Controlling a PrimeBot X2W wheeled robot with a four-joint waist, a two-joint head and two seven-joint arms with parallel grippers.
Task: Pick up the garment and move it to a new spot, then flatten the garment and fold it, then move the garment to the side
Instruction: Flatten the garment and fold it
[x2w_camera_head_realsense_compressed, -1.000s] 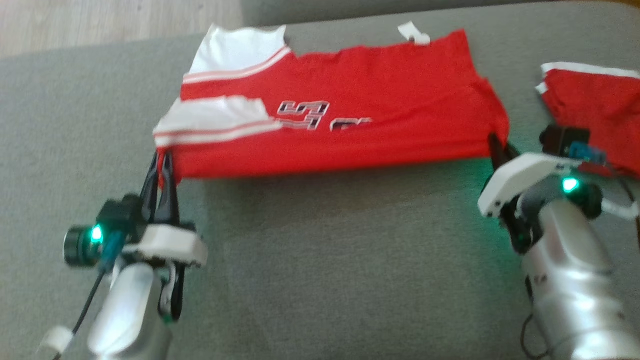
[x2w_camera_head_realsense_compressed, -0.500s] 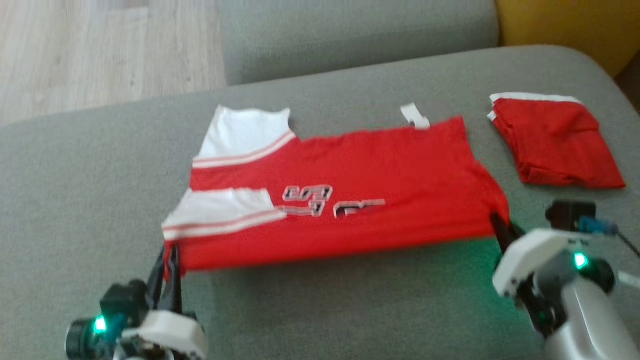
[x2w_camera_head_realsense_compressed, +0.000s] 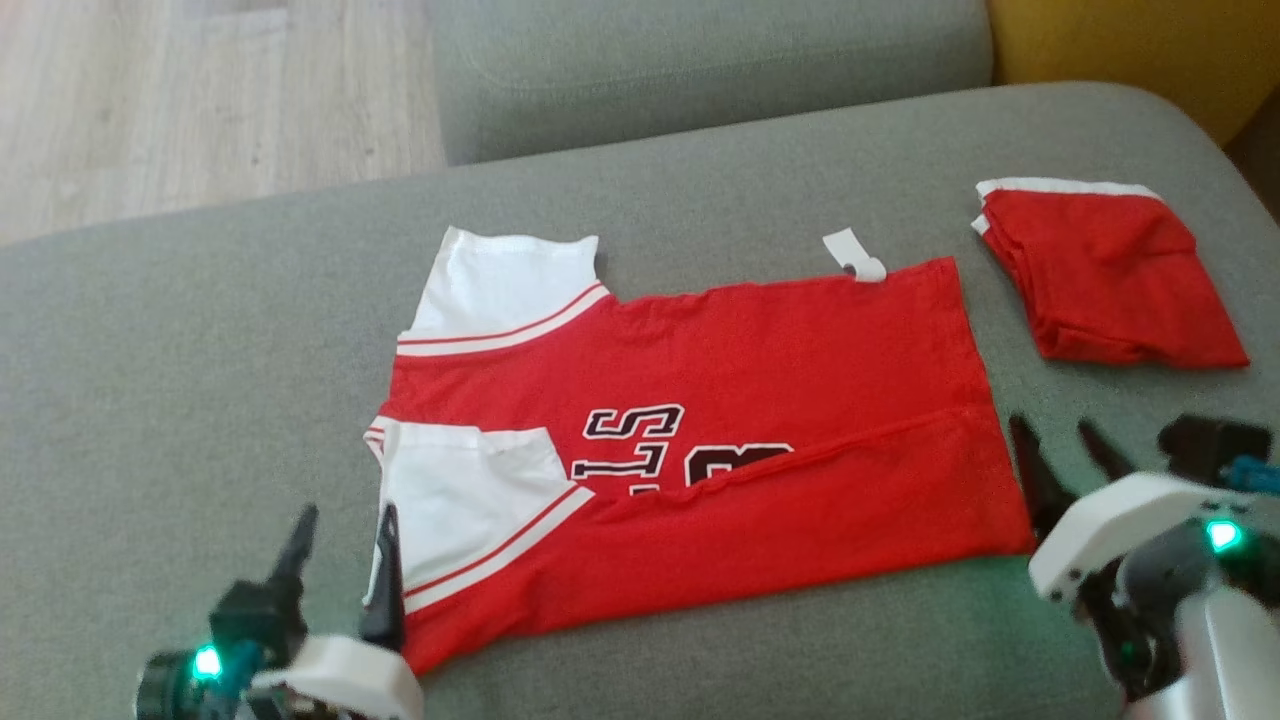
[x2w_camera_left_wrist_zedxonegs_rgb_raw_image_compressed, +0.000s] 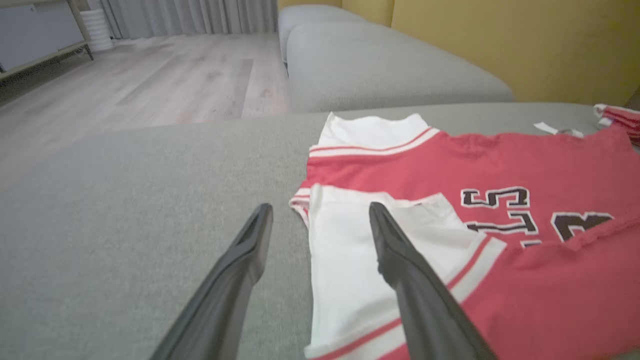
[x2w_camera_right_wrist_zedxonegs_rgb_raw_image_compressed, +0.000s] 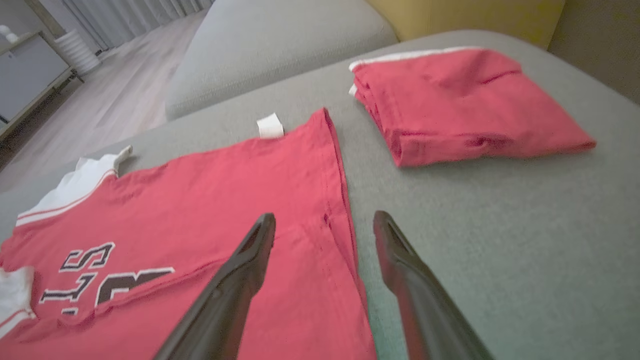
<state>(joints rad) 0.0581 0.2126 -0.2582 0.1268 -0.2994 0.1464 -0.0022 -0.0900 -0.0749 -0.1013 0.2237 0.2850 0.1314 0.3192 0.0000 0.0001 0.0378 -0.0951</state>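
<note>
Fabric first: the garment (x2w_camera_head_realsense_compressed: 700, 440), a red jersey, lies spread on the grey cushion (x2w_camera_head_realsense_compressed: 700, 660), collar end toward my left and hem toward my right. Its near long edge is turned up over the body, and that fold covers the lower part of the black lettering (x2w_camera_head_realsense_compressed: 640, 440), so I cannot read the print whole. One white sleeve (x2w_camera_head_realsense_compressed: 470, 500) is folded onto the chest. A small white tag (x2w_camera_head_realsense_compressed: 853, 255) pokes out past the far edge.

My left gripper (x2w_camera_head_realsense_compressed: 348, 515) stands spread wide with nothing between its fingers, at the near collar-end corner. In the left wrist view, one finger is over the sleeve and the other over bare cushion. My right gripper (x2w_camera_head_realsense_compressed: 1050, 425) is likewise spread and empty, just beside the hem.

Bare cushion runs wide to the left of the jersey, up to a rounded edge with wooden floor (x2w_camera_head_realsense_compressed: 200, 100) beyond. A strip of cushion lies free along the near side. To the right, a folded red pile (x2w_camera_head_realsense_compressed: 1110, 280) sits apart from the hem with a gap between them, and the cushion curves away close behind it. A second cushion (x2w_camera_head_realsense_compressed: 700, 70) and a yellow surface (x2w_camera_head_realsense_compressed: 1130, 50) stand past the far edge.

Both my arms are cut off at the bottom of the head view. I cannot tell whether my fingertips touch the cloth.
</note>
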